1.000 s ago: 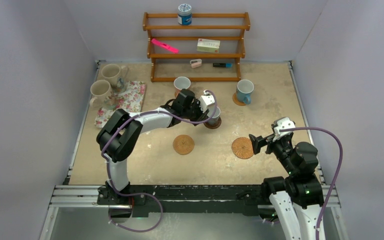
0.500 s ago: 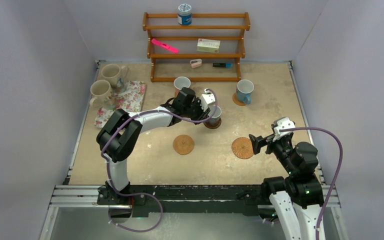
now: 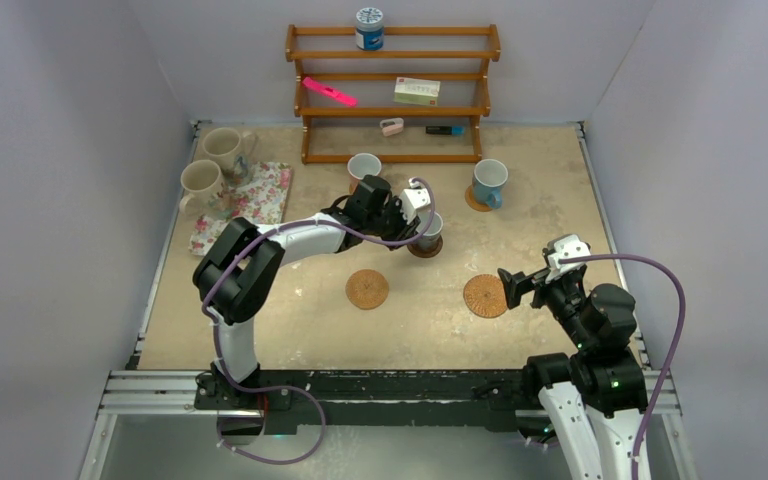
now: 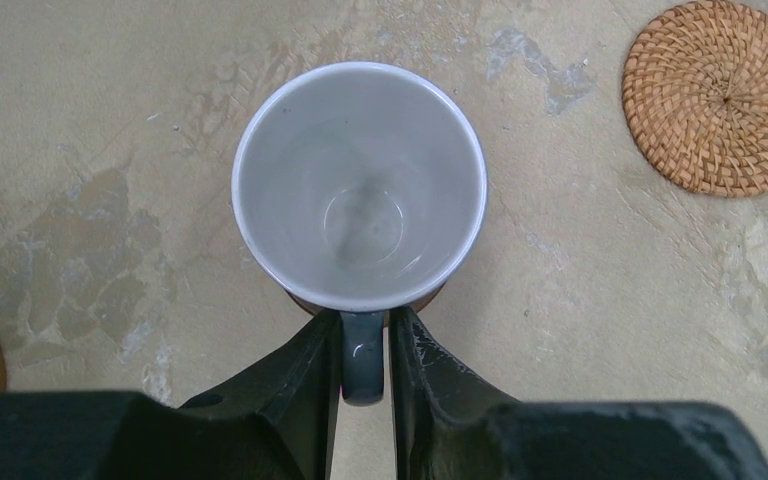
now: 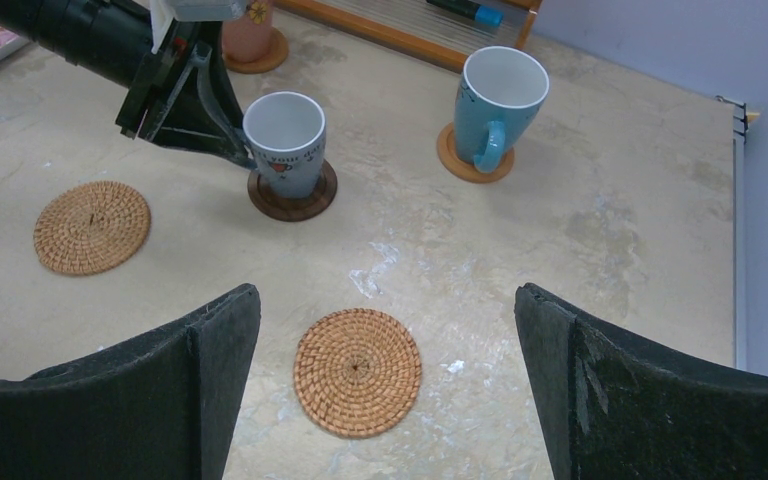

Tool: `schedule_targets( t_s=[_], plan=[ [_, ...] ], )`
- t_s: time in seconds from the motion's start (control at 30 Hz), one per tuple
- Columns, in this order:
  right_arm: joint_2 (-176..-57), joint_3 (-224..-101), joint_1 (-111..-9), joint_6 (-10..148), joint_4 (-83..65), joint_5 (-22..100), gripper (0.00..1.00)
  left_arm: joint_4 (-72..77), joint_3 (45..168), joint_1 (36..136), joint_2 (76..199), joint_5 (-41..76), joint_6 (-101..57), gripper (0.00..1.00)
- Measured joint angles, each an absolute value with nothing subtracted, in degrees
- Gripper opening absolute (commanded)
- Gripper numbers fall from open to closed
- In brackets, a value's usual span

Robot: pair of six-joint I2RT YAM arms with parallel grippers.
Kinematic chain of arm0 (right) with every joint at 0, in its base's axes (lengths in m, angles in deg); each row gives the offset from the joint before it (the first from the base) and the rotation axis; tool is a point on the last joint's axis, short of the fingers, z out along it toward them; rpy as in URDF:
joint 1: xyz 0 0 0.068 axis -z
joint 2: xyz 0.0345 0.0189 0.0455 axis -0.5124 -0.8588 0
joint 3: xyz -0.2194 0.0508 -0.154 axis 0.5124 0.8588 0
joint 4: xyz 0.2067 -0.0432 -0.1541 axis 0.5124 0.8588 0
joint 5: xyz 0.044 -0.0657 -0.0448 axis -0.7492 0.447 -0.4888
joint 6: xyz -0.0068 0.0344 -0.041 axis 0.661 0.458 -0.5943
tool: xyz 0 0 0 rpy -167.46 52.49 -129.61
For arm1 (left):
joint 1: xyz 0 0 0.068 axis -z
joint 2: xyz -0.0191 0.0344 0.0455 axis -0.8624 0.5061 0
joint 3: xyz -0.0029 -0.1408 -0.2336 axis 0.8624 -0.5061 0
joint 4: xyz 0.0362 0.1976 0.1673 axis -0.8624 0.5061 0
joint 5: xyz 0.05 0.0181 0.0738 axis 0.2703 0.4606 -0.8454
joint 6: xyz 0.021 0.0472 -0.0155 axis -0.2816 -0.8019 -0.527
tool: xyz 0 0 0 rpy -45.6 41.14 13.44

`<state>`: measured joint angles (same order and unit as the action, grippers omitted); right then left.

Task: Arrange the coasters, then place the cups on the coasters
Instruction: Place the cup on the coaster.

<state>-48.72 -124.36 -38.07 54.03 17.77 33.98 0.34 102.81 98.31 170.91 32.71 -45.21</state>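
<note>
This is a robotics lab test cell. Two white-and-black robot arms [image 3: 300, 238] are bolted to a slotted aluminium rail [image 3: 160, 385] at the near edge of a mottled beige bench [image 3: 290, 330]. Plain pale grey panel walls [image 3: 60, 150] box it in, and a brown wooden rack [image 3: 430, 54] holding odd small items stands at the back.

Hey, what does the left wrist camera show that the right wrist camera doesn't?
Only the left wrist view: the empty inside of the small grey-blue mug, seen from straight above, and its handle clasped between the fingers of the left gripper.
Only the right wrist view: that mug's printed side, the blue mug on its tan coaster, a woven coaster at left, and the open right gripper.
Both: the grey-blue mug on its dark brown coaster, the left gripper, and the woven coaster nearest the right gripper.
</note>
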Motion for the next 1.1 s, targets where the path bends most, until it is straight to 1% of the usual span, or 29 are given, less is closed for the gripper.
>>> schedule_targets(
  t_s=[0.37, 0.73, 1.1],
  plan=[
    [-48.7, -124.4, -38.1, 54.0, 17.8, 34.0, 0.99, 1.4, 102.8, 98.3, 170.9, 33.4, -46.4, 0.22],
    [-48.7, -124.4, -38.1, 54.0, 17.8, 34.0, 0.99, 1.5, 102.8, 98.3, 170.9, 33.5, -46.5, 0.22],
    [-48.7, -124.4, -38.1, 54.0, 17.8, 34.0, 0.99, 2.0, 102.8, 98.3, 170.8, 33.4, -46.5, 0.24]
  ],
)
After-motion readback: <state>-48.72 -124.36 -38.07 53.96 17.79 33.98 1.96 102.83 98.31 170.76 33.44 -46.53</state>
